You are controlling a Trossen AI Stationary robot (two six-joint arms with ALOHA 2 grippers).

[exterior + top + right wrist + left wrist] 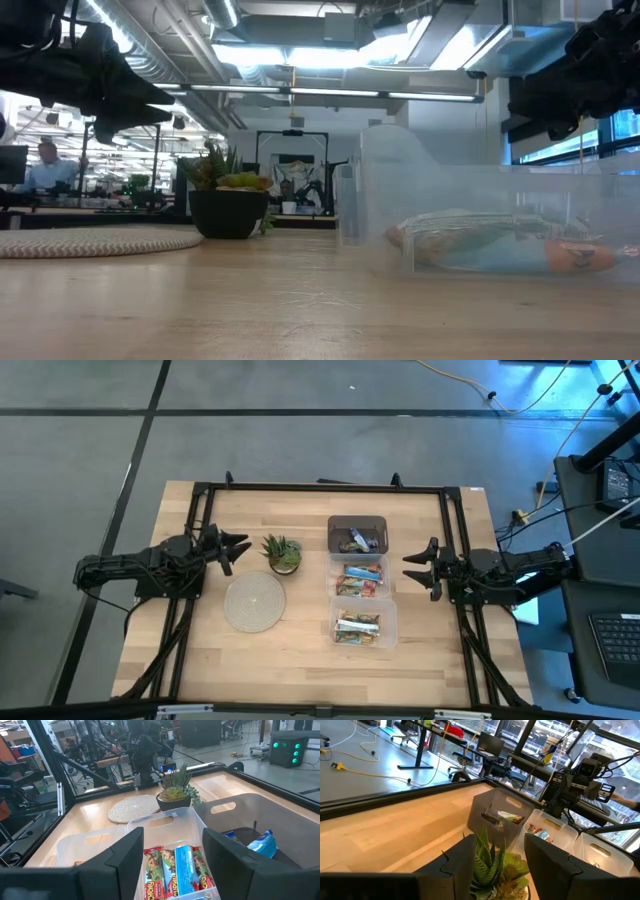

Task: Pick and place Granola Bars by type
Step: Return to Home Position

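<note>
The granola bars lie in three bins set in a row right of the table's middle. Dark and blue-wrapped ones (358, 541) fill the grey far bin (334, 524). Red, green and blue ones (177, 870) are in the clear middle bin (384, 592). More bars (357, 628) are in the clear near bin (391, 642). My left gripper (238, 550) hovers open at the table's left, its fingers pointing level toward the plant. My right gripper (412, 566) hovers open at the right, pointing level toward the middle bin. Neither has anything between its fingers.
A small green potted plant (282, 553) stands just in front of my left gripper, and a round pale woven mat (254, 602) lies on its near side. A black frame (320, 487) runs around the table. Bare wood shows along the near edge.
</note>
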